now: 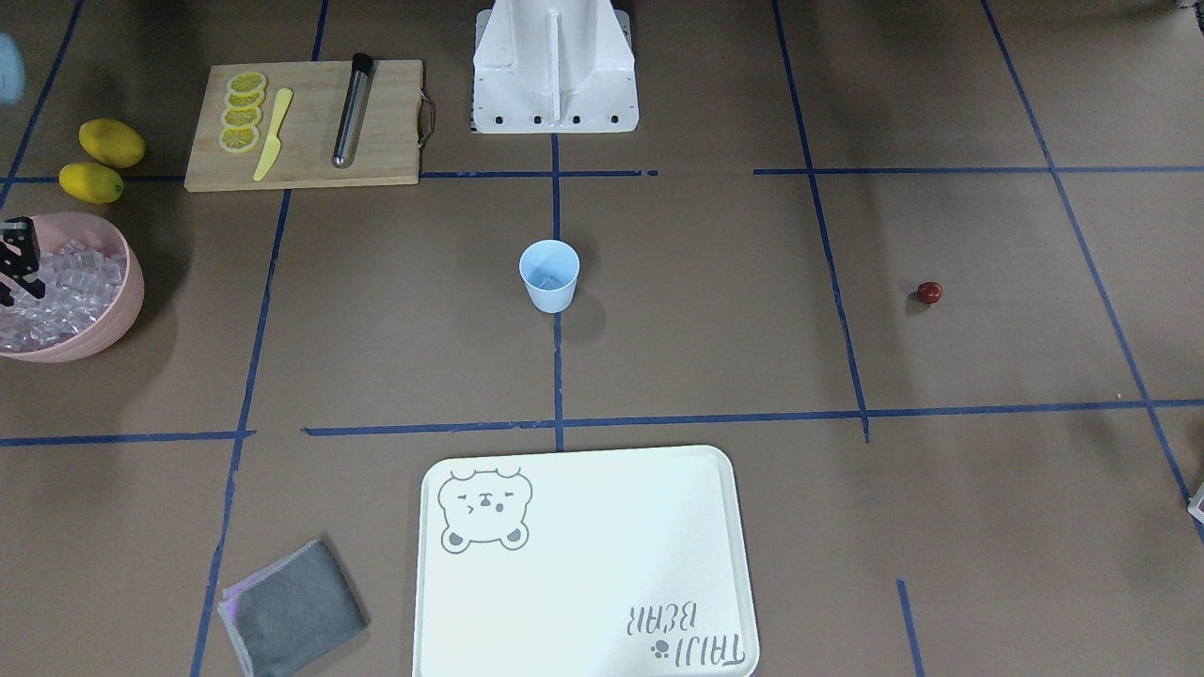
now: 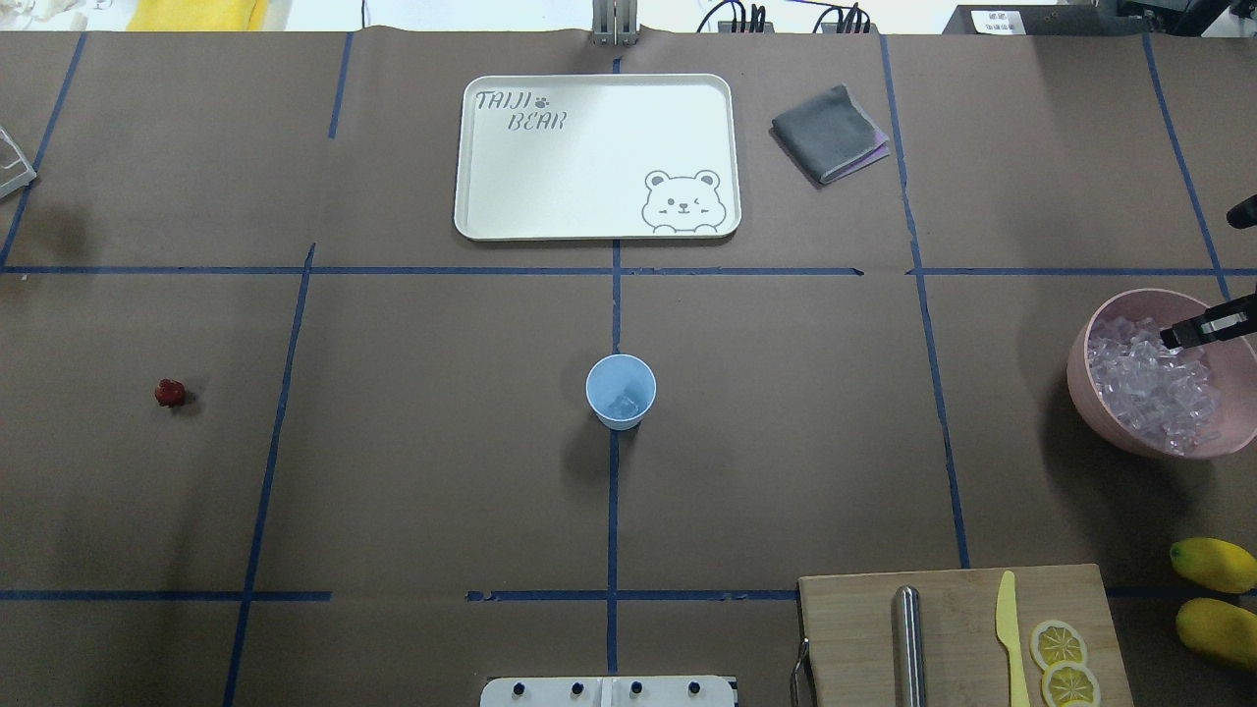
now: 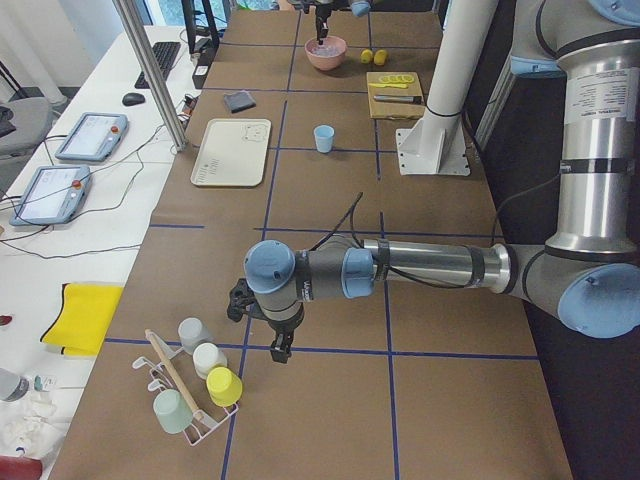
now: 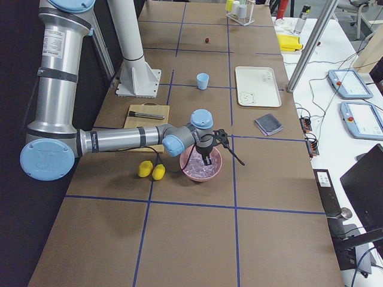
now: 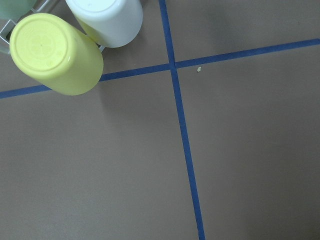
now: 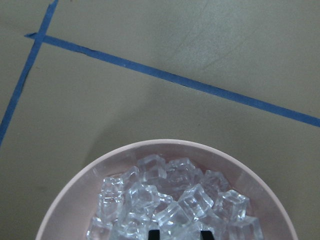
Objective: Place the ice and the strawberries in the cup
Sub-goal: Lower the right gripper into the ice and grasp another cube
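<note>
Two right fingers (image 6: 154,235) parted over ice (image 6: 165,200), wrist view; left fingers (image 3: 282,350): cannot tell.

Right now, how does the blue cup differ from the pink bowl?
The cup is small, pale blue and tapered; the bowl is large, pink and rounded. The bowl is heaped with ice; the cup seems to hold only a little. The cup stands alone mid-table; the bowl sits near the table's end with the right claw at it. Both stand upright, open-topped.
</note>
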